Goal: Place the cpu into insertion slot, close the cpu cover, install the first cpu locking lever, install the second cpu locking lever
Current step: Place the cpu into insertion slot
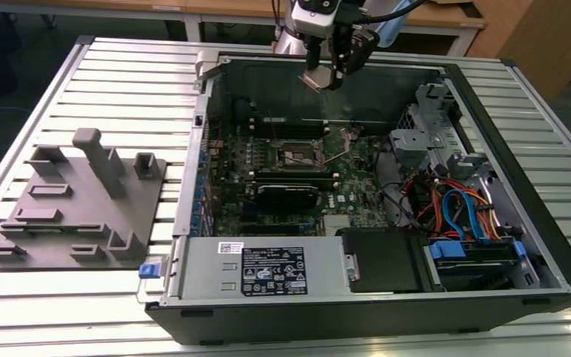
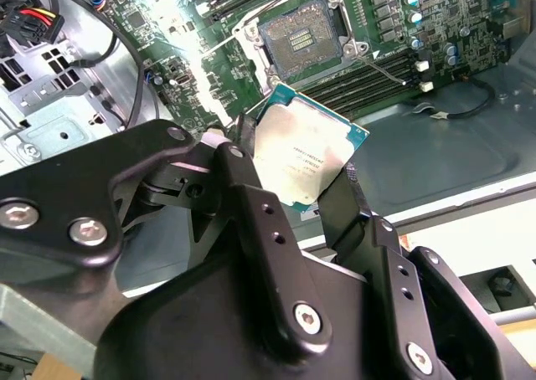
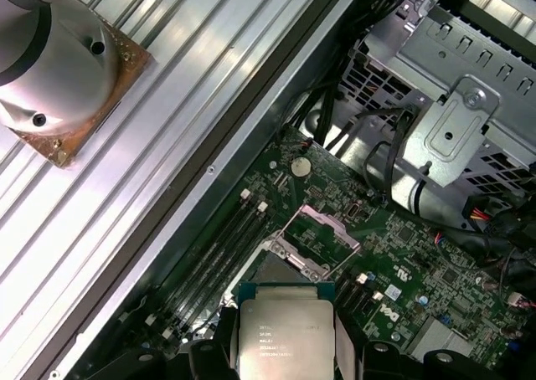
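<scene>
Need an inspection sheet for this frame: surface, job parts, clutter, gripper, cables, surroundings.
Surface: slatted metal table with an open computer case lying on it.
Job's things: cpu held above the motherboard, not seated; socket open and bare; cpu cover raised.
Clutter: grey fixture block beside the case, at the exterior view's left.
Grippers: gripper shut on the cpu's edges.
Cables: orange, blue and black bundle inside the case, at the exterior view's right, apart from the socket.
Surroundings: wooden desks behind the table.
</scene>
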Controlling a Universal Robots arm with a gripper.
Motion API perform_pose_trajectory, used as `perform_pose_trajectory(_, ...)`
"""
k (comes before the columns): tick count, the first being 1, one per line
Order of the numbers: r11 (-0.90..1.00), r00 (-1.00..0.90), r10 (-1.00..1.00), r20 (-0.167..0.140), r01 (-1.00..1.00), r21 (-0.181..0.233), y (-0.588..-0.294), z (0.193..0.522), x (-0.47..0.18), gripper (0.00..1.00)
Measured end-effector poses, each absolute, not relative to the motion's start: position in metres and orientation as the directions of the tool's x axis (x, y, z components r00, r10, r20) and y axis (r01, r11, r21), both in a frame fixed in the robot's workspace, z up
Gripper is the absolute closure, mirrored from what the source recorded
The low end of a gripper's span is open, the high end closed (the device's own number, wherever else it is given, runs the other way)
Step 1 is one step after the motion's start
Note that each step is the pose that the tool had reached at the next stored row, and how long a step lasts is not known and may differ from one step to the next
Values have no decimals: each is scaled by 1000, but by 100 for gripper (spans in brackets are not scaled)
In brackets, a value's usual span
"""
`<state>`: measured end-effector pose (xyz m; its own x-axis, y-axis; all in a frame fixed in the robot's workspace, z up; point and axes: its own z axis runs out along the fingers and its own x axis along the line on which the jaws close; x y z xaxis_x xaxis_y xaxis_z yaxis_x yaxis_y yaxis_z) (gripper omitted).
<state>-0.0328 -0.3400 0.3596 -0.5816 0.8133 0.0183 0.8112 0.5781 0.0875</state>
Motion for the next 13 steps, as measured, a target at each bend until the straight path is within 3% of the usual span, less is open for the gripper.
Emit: perform_pose_trajectory(13,553,-557,830,18,828,88,-340,359,-33,46)
